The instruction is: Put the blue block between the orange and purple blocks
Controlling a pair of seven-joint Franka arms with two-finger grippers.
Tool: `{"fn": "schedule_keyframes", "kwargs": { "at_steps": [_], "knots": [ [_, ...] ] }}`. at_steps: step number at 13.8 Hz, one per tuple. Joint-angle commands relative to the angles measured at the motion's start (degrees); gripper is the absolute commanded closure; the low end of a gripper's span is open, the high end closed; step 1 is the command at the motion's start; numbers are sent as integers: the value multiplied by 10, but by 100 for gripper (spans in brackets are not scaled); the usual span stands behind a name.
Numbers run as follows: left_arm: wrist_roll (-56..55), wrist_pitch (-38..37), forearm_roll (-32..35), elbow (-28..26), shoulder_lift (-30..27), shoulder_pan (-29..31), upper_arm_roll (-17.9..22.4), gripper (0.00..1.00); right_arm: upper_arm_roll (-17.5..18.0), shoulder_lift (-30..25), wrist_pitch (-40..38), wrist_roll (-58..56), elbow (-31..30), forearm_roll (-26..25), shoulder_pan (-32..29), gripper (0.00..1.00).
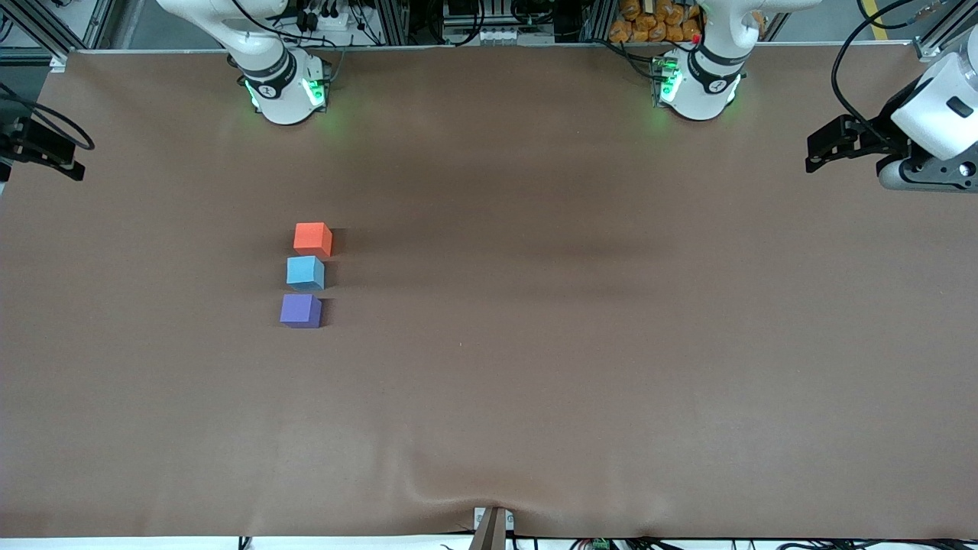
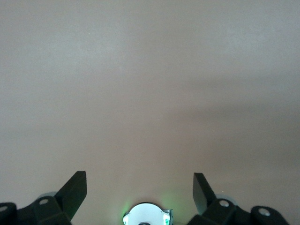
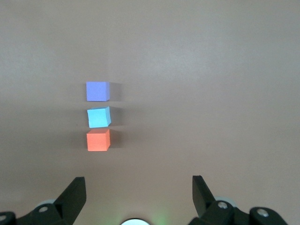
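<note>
Brown table (image 1: 581, 367): 3 cubes in a tight column toward the right arm's end. Orange block (image 1: 313, 238) at 12 o'clock, blue block (image 1: 306, 273) between, slightly rotated, purple block (image 1: 300, 311) at 6 o'clock, nearest the front camera. Left gripper (image 2: 139, 187) fingers apart, empty, over bare table. Right gripper (image 3: 138, 190) fingers apart, empty; arm mostly cropped.

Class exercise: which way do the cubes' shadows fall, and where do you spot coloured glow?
Front view: orange block, blue block and purple block cast soft shadows toward the left arm's end; green glow at both arm bases. Left wrist view: green glow at the bottom edge.
</note>
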Motion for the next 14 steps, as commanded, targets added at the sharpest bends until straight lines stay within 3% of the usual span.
{"fn": "schedule_keyframes", "kwargs": {
  "at_steps": [1, 6, 14],
  "knots": [
    [3, -4, 4, 10, 3, 2, -2, 0, 4, -37, 17, -37, -49, -10, -15, 0],
    [4, -4, 4, 10, 3, 3, -2, 0, 4, -15, 19, -30, -5, -26, -13, 0],
    [4, -4, 5, 10, 3, 3, -2, 0, 4, -13, 21, -26, -9, -14, -9, 0]
  ]
}}
